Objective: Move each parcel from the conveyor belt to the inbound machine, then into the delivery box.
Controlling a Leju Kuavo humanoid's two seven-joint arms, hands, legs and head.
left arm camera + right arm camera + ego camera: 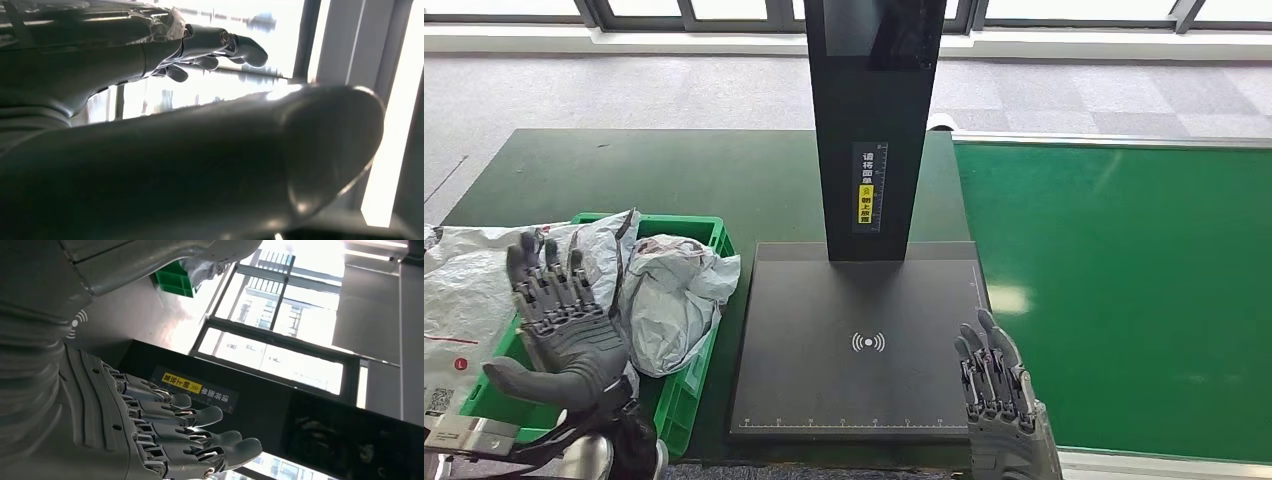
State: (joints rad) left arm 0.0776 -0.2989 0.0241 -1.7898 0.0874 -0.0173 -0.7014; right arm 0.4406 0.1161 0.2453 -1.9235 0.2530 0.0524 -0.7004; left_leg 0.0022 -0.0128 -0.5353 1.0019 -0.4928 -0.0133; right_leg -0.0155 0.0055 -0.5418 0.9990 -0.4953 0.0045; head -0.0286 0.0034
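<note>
— Parcels (674,300) first: where do they sit?

— Grey plastic mailers, crumpled and soft, heaped in the green delivery box (686,385) at the near left of the dark tabletop (674,175). One white bag with a printed label (459,300) spills over the box's left edge. They look slack and slippery, likely to sag when lifted.

— And the inbound machine?

— Its flat black scan plate (854,385) is bare, the wireless mark showing in its middle, with the black post (871,120) rising behind it. The green conveyor belt (1124,290) on the right carries nothing in the part that shows.

— So which step is in hand?

— I judge it a gap between parcels: what is visible is already boxed, and nothing waits on the plate.

— What are the hands doing?

— The left robot hand (564,325) hovers above the box, fingers spread and upright, holding nothing. The right robot hand (1004,400) stands at the plate's near right corner, fingers straight and apart, likewise unladen; its wrist view shows them extended with no parcel between.

— Next move?

— Probably the right robot hand must reach over the belt once a parcel arrives, taking it with a broad grasp, since such bags fold and slide.
</note>
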